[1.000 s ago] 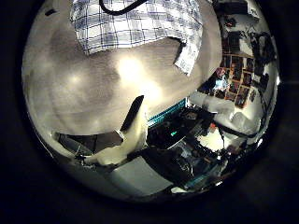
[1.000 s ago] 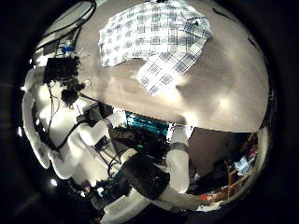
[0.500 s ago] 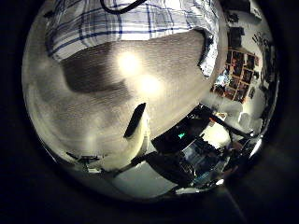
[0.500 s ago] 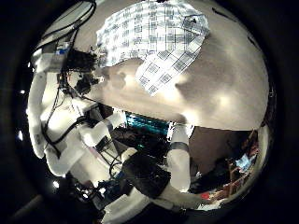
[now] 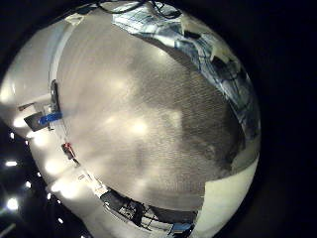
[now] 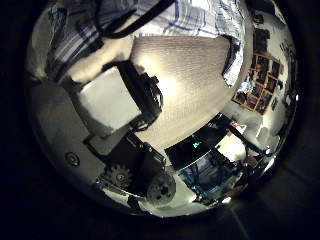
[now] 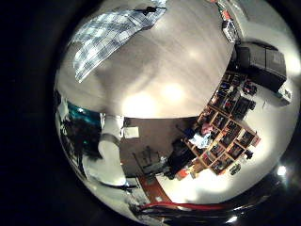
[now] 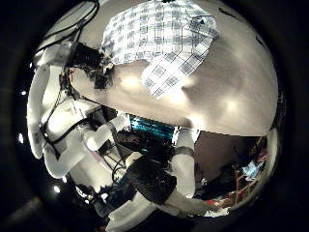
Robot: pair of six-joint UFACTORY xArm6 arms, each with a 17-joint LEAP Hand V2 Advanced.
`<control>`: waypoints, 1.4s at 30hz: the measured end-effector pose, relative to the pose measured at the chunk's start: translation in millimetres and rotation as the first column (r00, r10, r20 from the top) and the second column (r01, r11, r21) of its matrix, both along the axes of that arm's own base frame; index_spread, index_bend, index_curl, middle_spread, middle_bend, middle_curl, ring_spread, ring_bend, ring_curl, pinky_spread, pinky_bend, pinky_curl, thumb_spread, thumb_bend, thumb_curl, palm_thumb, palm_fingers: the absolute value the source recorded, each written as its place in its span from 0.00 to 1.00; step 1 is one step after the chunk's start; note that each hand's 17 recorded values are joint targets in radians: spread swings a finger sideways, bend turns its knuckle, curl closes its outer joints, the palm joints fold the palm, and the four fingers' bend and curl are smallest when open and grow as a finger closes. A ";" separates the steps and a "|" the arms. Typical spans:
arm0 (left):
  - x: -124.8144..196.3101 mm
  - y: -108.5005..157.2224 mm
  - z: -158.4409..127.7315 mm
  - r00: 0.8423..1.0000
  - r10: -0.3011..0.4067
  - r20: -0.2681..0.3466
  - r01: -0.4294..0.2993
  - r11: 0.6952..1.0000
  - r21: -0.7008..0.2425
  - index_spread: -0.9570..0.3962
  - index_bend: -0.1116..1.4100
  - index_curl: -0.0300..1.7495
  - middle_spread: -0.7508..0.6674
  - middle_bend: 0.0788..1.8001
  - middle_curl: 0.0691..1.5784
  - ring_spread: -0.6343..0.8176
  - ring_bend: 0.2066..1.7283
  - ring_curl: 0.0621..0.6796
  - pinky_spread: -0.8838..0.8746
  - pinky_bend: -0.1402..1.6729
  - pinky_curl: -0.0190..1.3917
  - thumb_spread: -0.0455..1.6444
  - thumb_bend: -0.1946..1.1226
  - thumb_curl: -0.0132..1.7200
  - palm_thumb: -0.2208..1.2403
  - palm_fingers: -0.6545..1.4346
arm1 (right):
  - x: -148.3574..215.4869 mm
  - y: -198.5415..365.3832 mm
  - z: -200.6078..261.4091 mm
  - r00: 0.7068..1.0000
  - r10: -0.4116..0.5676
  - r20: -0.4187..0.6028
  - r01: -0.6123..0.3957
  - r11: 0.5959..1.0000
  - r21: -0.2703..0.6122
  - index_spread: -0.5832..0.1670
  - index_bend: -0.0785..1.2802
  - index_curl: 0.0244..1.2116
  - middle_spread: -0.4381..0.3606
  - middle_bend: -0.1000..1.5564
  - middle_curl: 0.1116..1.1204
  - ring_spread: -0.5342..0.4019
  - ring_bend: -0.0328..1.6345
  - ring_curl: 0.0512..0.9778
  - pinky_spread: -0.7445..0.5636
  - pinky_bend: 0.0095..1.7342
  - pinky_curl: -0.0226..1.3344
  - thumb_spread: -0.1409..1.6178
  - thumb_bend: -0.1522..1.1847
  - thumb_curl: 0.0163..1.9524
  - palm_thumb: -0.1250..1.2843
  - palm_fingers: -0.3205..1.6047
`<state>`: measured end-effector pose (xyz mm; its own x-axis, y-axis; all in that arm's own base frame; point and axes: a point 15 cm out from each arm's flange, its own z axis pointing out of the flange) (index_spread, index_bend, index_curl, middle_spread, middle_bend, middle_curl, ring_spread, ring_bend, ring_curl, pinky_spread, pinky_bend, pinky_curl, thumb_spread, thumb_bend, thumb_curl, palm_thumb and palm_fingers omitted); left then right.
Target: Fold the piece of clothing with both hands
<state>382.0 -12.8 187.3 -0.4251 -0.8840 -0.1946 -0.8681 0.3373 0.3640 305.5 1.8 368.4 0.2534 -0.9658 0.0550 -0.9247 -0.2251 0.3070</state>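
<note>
A checked shirt [image 8: 159, 37] lies spread flat on the table [image 8: 232, 87], with one sleeve [image 8: 176, 70] folded out toward the table's middle. In the right thumb side palm view the left hand [image 8: 92, 63] sits low at the shirt's edge, at the end of its white arm. From the left palm the shirt [image 6: 195, 15] is close, and that hand's own white and black parts [image 6: 120, 95] fill the middle of the view. The right hand hangs high over the table, well away from the shirt [image 7: 108, 36]; only its thumb shows, low in its thumb side view.
Bare tabletop [image 5: 139, 119] stretches from the shirt's hem [image 5: 213, 59] to the table's edge. A black cable [image 6: 135, 22] loops over the cloth near the left palm. Shelves and room clutter [image 7: 221, 104] stand beyond the table.
The left hand has dropped to the shirt's edge; the cloth has grown in its view and its own parts have swung in. The right hand's view shows the left hand moved in to the shirt.
</note>
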 end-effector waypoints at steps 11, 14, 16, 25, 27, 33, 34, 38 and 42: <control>-4.5 -15.5 26.8 1.000 -0.029 -0.002 0.029 0.999 -0.040 0.25 0.46 0.51 0.16 0.53 0.48 0.11 0.70 0.71 0.14 0.56 0.46 0.66 0.14 0.28 0.68 0.84 | -2.5 1.4 -27.5 0.999 0.012 -0.048 -0.012 1.000 0.001 0.24 0.18 0.21 0.33 0.22 0.25 0.47 0.43 0.20 0.71 0.34 0.16 0.81 0.13 0.12 0.36 0.36; -5.4 -17.5 36.2 1.000 -0.029 0.005 0.029 0.999 -0.046 0.23 0.46 0.54 0.16 0.54 0.49 0.12 0.71 0.73 0.13 0.58 0.48 0.67 0.14 0.29 0.68 0.82 | -8.2 4.1 -58.3 0.996 0.035 -0.084 -0.035 0.999 0.001 0.26 0.17 0.21 0.30 0.23 0.26 0.40 0.46 0.22 0.65 0.34 0.16 0.78 0.12 0.13 0.39 0.37; -5.5 -17.3 40.2 1.000 -0.030 0.008 0.030 0.999 -0.044 0.22 0.45 0.55 0.16 0.54 0.50 0.12 0.72 0.74 0.13 0.59 0.49 0.67 0.14 0.30 0.68 0.82 | -8.5 11.7 -81.8 0.994 0.066 -0.086 -0.066 0.998 0.003 0.26 0.17 0.21 0.30 0.23 0.26 0.39 0.47 0.22 0.63 0.34 0.15 0.78 0.11 0.14 0.40 0.37; -4.6 -17.0 49.6 1.000 -0.026 0.009 0.026 0.999 -0.044 0.19 0.43 0.62 0.15 0.55 0.53 0.12 0.73 0.76 0.13 0.59 0.52 0.67 0.14 0.32 0.68 0.81 | -3.2 38.6 -158.1 0.987 0.150 -0.063 -0.149 0.989 0.009 0.38 0.16 0.21 0.35 0.27 0.29 0.37 0.48 0.24 0.58 0.36 0.15 0.71 0.09 0.14 0.37 0.32; -4.5 -15.8 50.2 1.000 -0.025 0.010 0.026 0.999 -0.042 0.18 0.42 0.63 0.15 0.54 0.54 0.12 0.73 0.76 0.12 0.59 0.52 0.67 0.14 0.32 0.68 0.81 | -1.7 41.8 -163.3 0.987 0.149 -0.064 -0.149 0.989 0.006 0.39 0.17 0.21 0.36 0.28 0.30 0.37 0.48 0.24 0.58 0.37 0.15 0.70 0.09 0.14 0.36 0.32; -5.9 -13.3 49.4 1.000 -0.024 0.004 0.024 0.999 -0.046 0.17 0.40 0.66 0.15 0.54 0.55 0.12 0.73 0.76 0.12 0.59 0.53 0.67 0.14 0.32 0.67 0.81 | 1.9 56.8 -177.1 0.986 0.154 -0.063 -0.156 0.988 -0.020 0.43 0.18 0.21 0.38 0.29 0.31 0.39 0.49 0.25 0.59 0.37 0.14 0.68 0.10 0.15 0.36 0.31; -5.6 -12.1 50.1 1.000 -0.022 0.006 0.022 0.999 -0.046 0.17 0.40 0.67 0.15 0.54 0.55 0.12 0.73 0.76 0.12 0.59 0.53 0.67 0.14 0.33 0.67 0.81 | 1.1 59.0 -180.6 0.985 0.158 -0.072 -0.160 0.987 -0.023 0.43 0.18 0.22 0.38 0.30 0.31 0.39 0.49 0.25 0.59 0.37 0.14 0.67 0.09 0.15 0.36 0.31; -5.9 -10.5 52.6 1.000 -0.022 0.009 0.023 0.999 -0.045 0.16 0.38 0.68 0.15 0.53 0.56 0.12 0.73 0.76 0.12 0.59 0.54 0.67 0.14 0.33 0.67 0.81 | -2.6 69.7 -190.4 0.979 0.179 -0.097 -0.183 0.982 -0.038 0.45 0.18 0.22 0.37 0.32 0.33 0.37 0.50 0.26 0.56 0.37 0.14 0.67 0.11 0.15 0.40 0.33; -7.4 -6.6 55.1 1.000 -0.016 0.006 0.016 0.999 -0.047 0.15 0.37 0.70 0.15 0.53 0.56 0.12 0.73 0.76 0.12 0.58 0.54 0.67 0.14 0.33 0.67 0.81 | -4.2 77.9 -193.4 0.976 0.193 -0.104 -0.198 0.979 -0.047 0.42 0.17 0.21 0.30 0.35 0.36 0.30 0.56 0.29 0.39 0.46 0.15 0.67 0.11 0.17 0.48 0.44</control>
<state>374.6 -19.4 242.4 -0.4384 -0.8853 -0.1553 -0.8644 0.3679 0.3428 301.3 79.7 175.0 0.4440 -0.8930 0.0734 -0.8292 -0.3784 0.4113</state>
